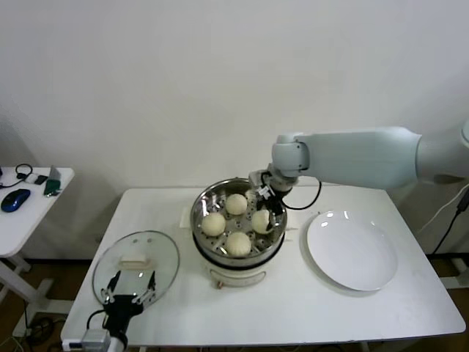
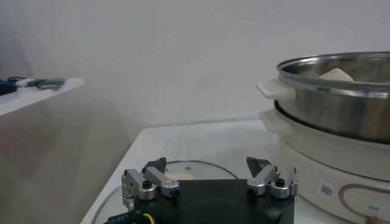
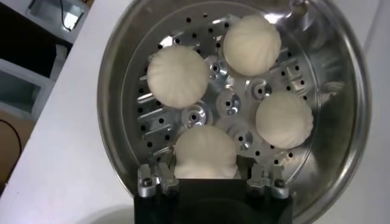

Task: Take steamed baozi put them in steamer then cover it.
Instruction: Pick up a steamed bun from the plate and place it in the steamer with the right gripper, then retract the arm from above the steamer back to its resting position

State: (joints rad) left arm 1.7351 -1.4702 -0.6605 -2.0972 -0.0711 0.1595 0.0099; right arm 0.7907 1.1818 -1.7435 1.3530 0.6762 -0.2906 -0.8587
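Note:
Four cream-white baozi sit on the perforated tray of the steel steamer (image 1: 199,213): far (image 1: 236,204), left (image 1: 213,224), right (image 1: 261,220) and near (image 1: 237,243). My right gripper (image 1: 270,210) hangs over the steamer's right side. In the right wrist view it (image 3: 207,175) is open, with its fingers on either side of one baozi (image 3: 205,152) that rests on the tray. The glass cover (image 1: 136,264) with its white handle lies flat on the table left of the steamer. My left gripper (image 1: 130,287) is open and empty at the cover's near edge (image 2: 183,170).
A flat white plate (image 1: 352,249) lies right of the steamer. A small side table (image 1: 29,194) with a mouse and cables stands far left. The steamer's white base and side handle (image 2: 271,90) rise just right of the left gripper.

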